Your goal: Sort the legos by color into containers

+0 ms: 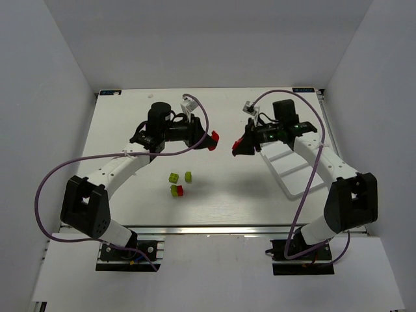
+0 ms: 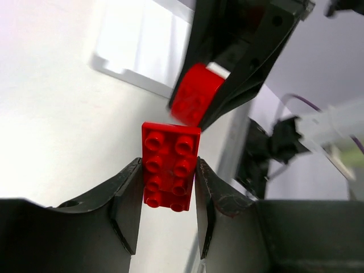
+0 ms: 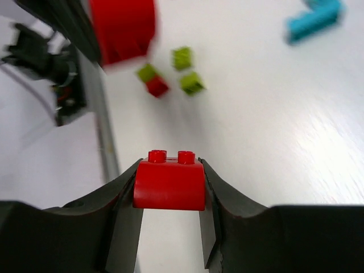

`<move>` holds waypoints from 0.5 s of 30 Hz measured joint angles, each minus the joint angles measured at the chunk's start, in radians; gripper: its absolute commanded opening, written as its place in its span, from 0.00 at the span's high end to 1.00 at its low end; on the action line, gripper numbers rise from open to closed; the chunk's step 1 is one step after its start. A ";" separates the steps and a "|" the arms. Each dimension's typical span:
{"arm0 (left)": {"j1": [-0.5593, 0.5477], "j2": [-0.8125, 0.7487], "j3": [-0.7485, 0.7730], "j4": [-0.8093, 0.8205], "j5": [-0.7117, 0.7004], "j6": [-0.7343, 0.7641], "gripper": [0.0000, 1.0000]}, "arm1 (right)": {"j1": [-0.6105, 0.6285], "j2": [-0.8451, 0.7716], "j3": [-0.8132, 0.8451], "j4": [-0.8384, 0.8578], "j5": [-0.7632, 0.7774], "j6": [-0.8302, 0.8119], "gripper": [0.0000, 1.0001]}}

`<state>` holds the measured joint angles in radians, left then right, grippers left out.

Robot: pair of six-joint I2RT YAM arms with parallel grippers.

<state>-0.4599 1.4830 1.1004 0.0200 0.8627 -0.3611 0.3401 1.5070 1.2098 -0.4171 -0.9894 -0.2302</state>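
Centrally, left gripper (image 1: 210, 140) facing right gripper (image 1: 238, 147), apart, tray (image 1: 296, 179) by right edge

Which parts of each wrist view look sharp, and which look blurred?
Left wrist: the flat red brick is sharp, the rounded red brick beyond it blurred. Right wrist: the rounded red brick is sharp; the lime bricks and cyan piece are soft.

The white table (image 1: 227, 201) carries a shallow white three-compartment tray (image 1: 300, 182) at its right side. Near the middle lie two lime green bricks (image 1: 173, 177), and just beside them a third lime brick (image 1: 173, 189) touches a small red brick (image 1: 180, 192). A cyan piece (image 3: 315, 17) lies apart.
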 measured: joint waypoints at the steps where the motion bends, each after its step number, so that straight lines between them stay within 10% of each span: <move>1: 0.006 0.000 0.011 -0.021 -0.035 0.010 1.00 | -0.034 -0.003 -0.014 -0.006 0.024 -0.018 1.00; 15: -0.042 0.050 0.021 -0.043 -0.177 0.031 1.00 | -0.210 -0.061 -0.191 0.117 0.732 -0.057 1.00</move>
<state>-0.5022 1.5333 1.1210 -0.0231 0.6861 -0.3298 0.1303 1.4460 1.0191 -0.3004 -0.2573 -0.2874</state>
